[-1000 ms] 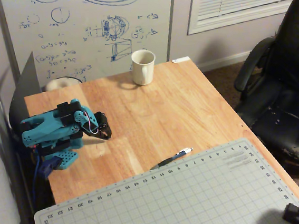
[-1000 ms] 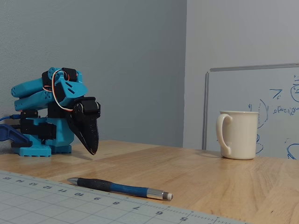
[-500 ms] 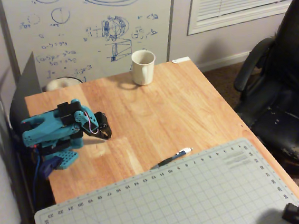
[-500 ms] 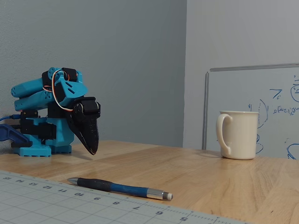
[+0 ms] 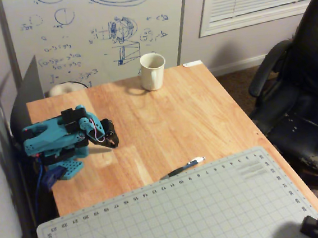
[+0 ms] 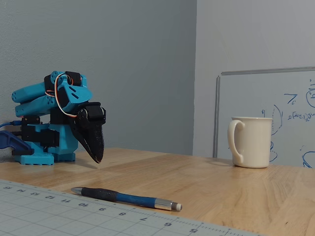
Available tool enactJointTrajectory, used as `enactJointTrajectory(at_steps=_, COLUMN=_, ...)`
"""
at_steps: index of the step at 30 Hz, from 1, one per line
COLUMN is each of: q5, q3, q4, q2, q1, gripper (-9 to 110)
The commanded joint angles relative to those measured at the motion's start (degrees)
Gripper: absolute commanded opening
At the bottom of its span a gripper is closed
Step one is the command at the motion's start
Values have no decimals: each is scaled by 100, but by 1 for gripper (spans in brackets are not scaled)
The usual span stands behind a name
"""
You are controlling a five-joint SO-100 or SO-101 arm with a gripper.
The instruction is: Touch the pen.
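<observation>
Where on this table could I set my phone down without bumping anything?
The widest bare wood lies between the mug, the folded arm's gripper and the pen. The cutting mat is also bare. It is tightest in the overhead view's left, around the arm.

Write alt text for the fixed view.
A blue arm sits folded, its black end effector shut and pointing down above the wooden table, away from the pen lying beside a cutting mat. A cream mug stands at right.
</observation>
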Motion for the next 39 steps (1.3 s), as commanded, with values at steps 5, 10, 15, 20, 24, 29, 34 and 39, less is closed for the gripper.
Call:
enactJointTrajectory(at_steps=5, q5=-18, q3=-70, q4=9, q2=158, q1=-35, gripper=1)
enactJointTrajectory(at_steps=10, q5=-18, q3=-70, q4=9, q2=158, q1=-35, gripper=1)
enactJointTrajectory(at_steps=15, q5=-18, q3=-70, q4=9, q2=158, q1=-35, gripper=1)
enactJointTrajectory(at_steps=20, q5=-18, q3=-202, q4=-9, q2=158, q1=-35, gripper=1)
enactJointTrajectory(at_steps=24, q5=-18, q3=-650, q4=-9, q2=167, q1=-35, gripper=1)
enactJointTrajectory(at_steps=29, q5=-9, q3=-1072, q4=-9, q2=149, q1=-35, gripper=1)
enactJointTrajectory(at_steps=34, q5=0, q3=-1406, q4=-9, q2=141, q1=-35, gripper=1)
enactJointTrajectory(at_steps=39, q5=0, q3=-1969, q4=-9, q2=-360, q1=18, gripper=0)
